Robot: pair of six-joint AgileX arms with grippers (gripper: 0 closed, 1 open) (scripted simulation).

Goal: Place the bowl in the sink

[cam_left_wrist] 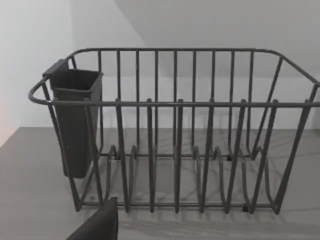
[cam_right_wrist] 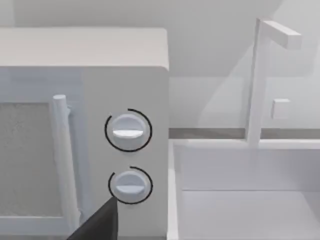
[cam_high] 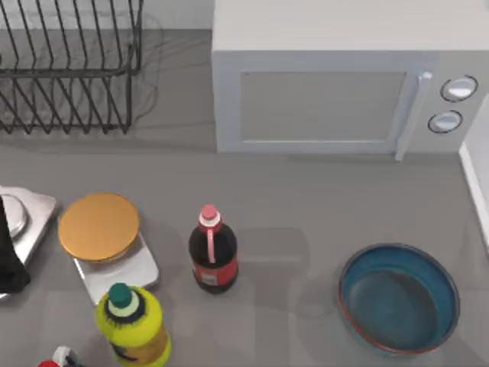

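The bowl [cam_high: 399,298] is sitting upright on the grey table, in front of the microwave [cam_high: 336,84] and below its two round knobs, toward the table's right side. It is showing a wide, shallow, round shape with a teal-blue inside and a thin reddish-brown edge along its rim, and nothing is lying inside it. The sink [cam_right_wrist: 240,200] is lying just beside the microwave's knob side as a white basin with a tall white faucet

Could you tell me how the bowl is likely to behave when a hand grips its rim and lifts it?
The bowl looks rigid, so it should hold its shape. Its thin rim and smooth teal inside may be slippery. Wide and shallow, it probably tilts if lifted by one edge.
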